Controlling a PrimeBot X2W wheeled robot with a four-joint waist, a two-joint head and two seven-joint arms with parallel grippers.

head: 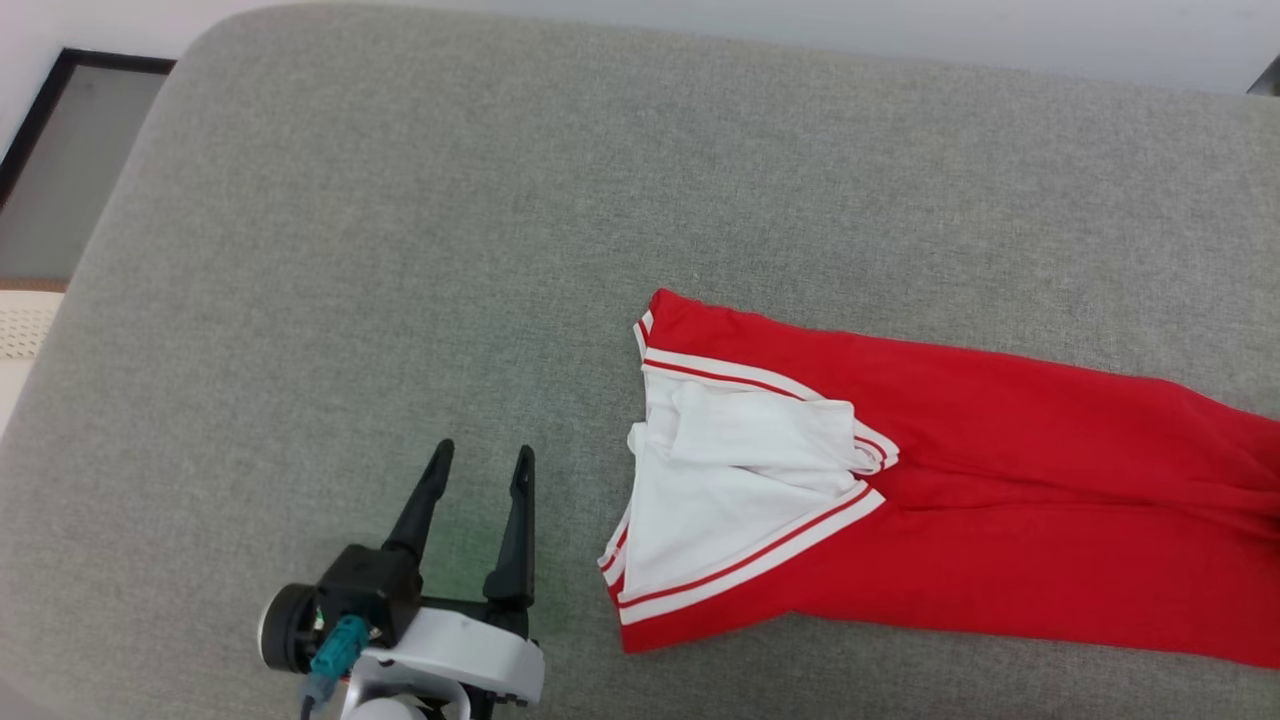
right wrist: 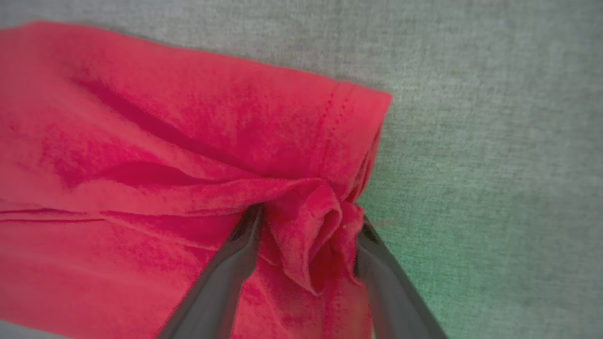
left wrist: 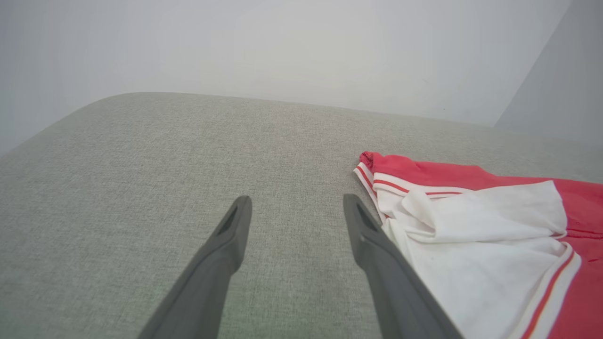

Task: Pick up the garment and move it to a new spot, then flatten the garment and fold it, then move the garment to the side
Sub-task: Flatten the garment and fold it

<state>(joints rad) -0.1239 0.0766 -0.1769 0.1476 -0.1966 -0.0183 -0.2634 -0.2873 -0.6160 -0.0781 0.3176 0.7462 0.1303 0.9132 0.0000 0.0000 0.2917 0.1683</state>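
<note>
Head view: the garment (head: 1000,480) lies on the right half of the grey cushion (head: 400,250), with its white sleeves toward the middle.
Its red body runs past the right border of the view, and the cushion's left half, up to the rounded far corner, gives open room. The left gripper (head: 484,452) is near the sleeves, not touching, with its 2 fingers spread wide. The right gripper (right wrist: 308,219) has bunched red hem between its fingers, touching both; whether it grips firmly, I cannot tell.

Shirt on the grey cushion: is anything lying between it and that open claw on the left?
Nothing visible. Only bare cushion lies between the left gripper and the shirt, whose white sleeve is nearest. The right gripper has red fabric bunched between its fingers.
</note>
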